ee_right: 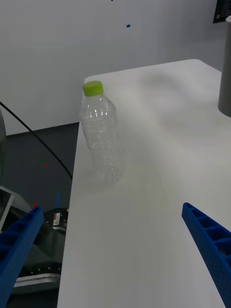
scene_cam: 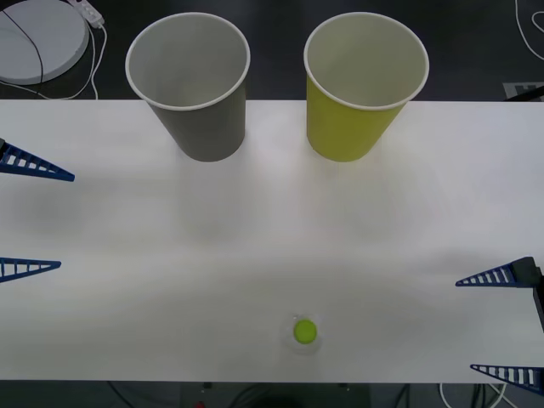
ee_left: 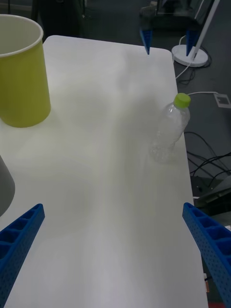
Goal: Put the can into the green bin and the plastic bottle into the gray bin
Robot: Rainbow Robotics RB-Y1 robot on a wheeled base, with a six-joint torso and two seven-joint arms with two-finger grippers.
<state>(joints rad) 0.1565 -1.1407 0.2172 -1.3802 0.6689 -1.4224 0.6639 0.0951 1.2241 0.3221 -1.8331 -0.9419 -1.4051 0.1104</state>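
Observation:
The gray bin (scene_cam: 189,85) stands upright at the back left of the white table (scene_cam: 255,238), with the green bin (scene_cam: 364,85) to its right. The plastic bottle (scene_cam: 304,331), clear with a lime-green cap, stands upright near the table's front edge. It also appears in the wrist views (ee_right: 100,137) (ee_left: 171,130). My left gripper (scene_cam: 34,217) hovers open at the table's left side, far from the bottle. My right gripper (scene_cam: 501,325) is open at the front right, with nothing between its fingers. The can is out of view.
A white round base (scene_cam: 38,34) with cables lies on the floor behind the table's left corner. The bottle stands close to the front edge. Bare tabletop stretches between the bins and the bottle.

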